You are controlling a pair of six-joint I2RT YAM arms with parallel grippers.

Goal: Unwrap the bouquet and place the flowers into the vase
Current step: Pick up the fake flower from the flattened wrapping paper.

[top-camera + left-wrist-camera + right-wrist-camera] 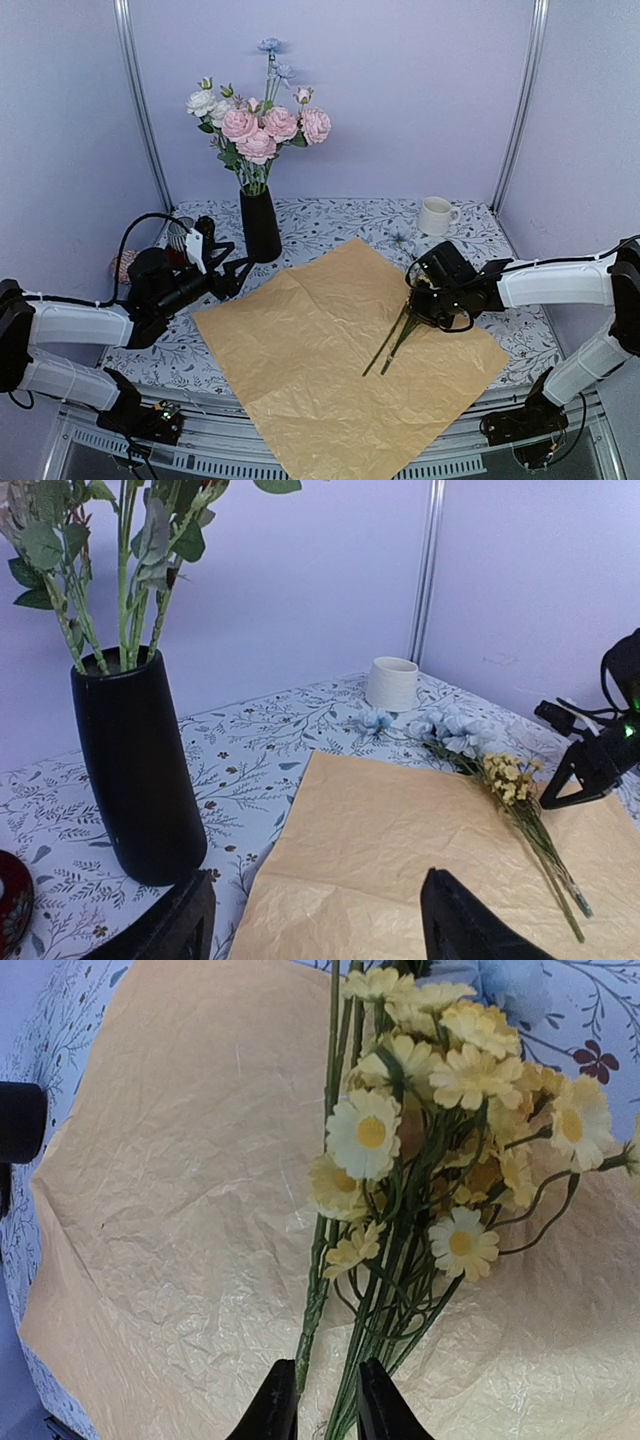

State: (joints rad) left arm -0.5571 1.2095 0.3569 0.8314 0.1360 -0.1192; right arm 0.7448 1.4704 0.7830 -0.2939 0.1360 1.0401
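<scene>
The bouquet's tan wrapping paper [340, 350] lies spread flat on the table. Pink, white and blue flowers [260, 125] stand in the black vase [260, 225] at the back left. A bunch of small yellow flowers [430, 1140] with pale blue blooms [460, 730] lies on the paper's right side. My right gripper [425, 300] is down on this bunch, and its fingers [327, 1410] are partly open over the green stems. My left gripper [235, 275] hovers open beside the vase [135, 770], with nothing between its fingers [320, 920].
A white mug [435, 215] stands at the back right of the patterned tablecloth. A small striped object on a red base [178, 235] sits behind my left arm. Lilac walls close in the back and both sides.
</scene>
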